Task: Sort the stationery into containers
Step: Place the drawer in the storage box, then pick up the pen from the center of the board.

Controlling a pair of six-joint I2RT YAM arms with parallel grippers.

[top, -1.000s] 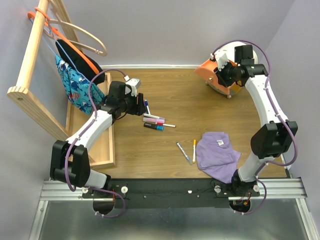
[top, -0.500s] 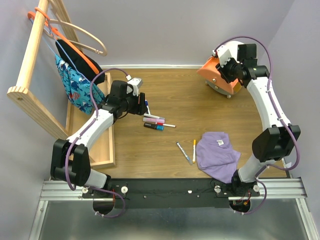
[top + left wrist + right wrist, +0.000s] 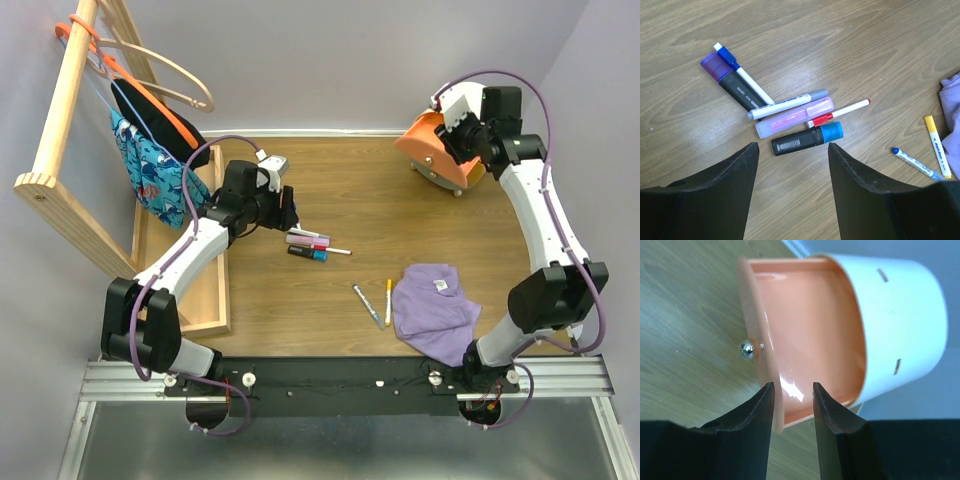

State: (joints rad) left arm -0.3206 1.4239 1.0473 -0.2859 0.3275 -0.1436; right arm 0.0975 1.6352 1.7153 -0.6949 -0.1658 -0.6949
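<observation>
step in hand: a judgement – the left arm lines up a pick from the pen cluster while the right arm rises away from the opened drawer.
left end effector point(image 3: 792, 146): released, jaws wide, hovering above the tabletop point(image 3: 865, 45) with nothing between them.
right end effector point(image 3: 792, 390): jaws parted, gripping nothing, rising over the front rim of the orange drawer point(image 3: 810, 330).
drawer: pulled out of the cream drawer unit point(image 3: 900, 315) at the far right; its knob point(image 3: 746, 349) is free, and the part in view looks bare.
cluster: black marker point(image 3: 807, 139) nearest the left jaws, touching the pink bar point(image 3: 792, 118); a grey-capped white pen point(image 3: 787, 104) lies along the bar's far side, with a red-capped pen point(image 3: 840, 112) just beside.
strays: yellow pen point(image 3: 937, 145) and blue pen point(image 3: 912, 161) lie near the purple cloth point(image 3: 432, 305), well apart from the cluster.
doing it well: take the black marker first – it is outermost. it lies nearly along the line between the jaws, so turn the wrist until they cross its barrel, then come straight down at mid-length.
watch for: pinching the pink bar along with it.
</observation>
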